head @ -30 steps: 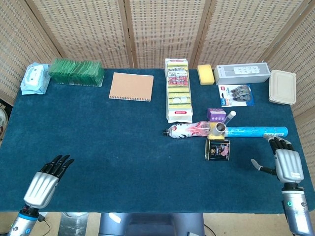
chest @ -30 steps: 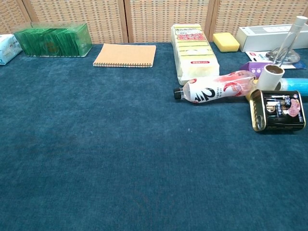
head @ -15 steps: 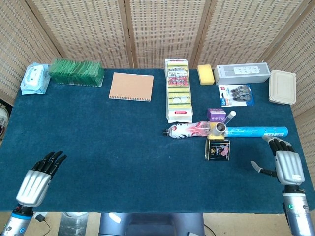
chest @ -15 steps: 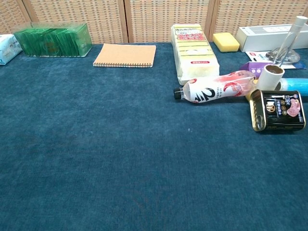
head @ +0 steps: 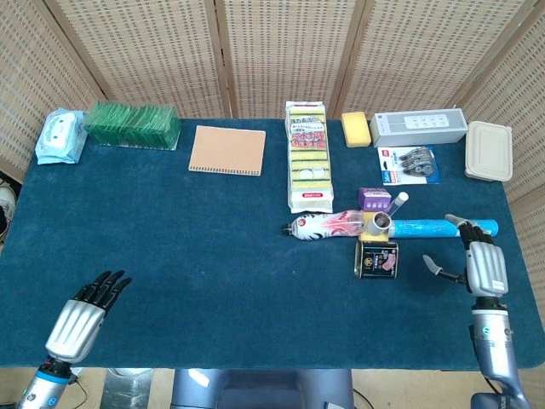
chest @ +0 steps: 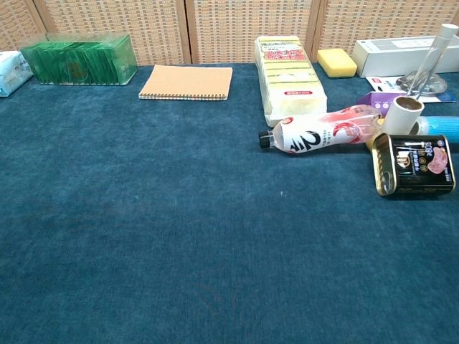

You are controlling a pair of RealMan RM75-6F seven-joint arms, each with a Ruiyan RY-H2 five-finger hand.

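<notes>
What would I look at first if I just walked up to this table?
Probably the jumble right of the middle: a pink bottle lying on its side, a black tin just in front of it and a long blue tube beside them. The right hand reaches in at the tube's far end, fingers spread, holding nothing.

A worktop [head: 196, 247] covered in dark blue cloth carries everything. Along its far edge lie a wipes pack [head: 60, 135], a green box [head: 132, 124], a tan notebook [head: 226, 150], a sponge pack [head: 309, 156], a yellow sponge [head: 356, 128], a grey box [head: 418, 127] and a lidded container [head: 489, 151]. Nearer, right of centre, a bottle [head: 322, 225] lies on its side beside a blue tube [head: 426, 227] and a tin [head: 376, 258].
</notes>
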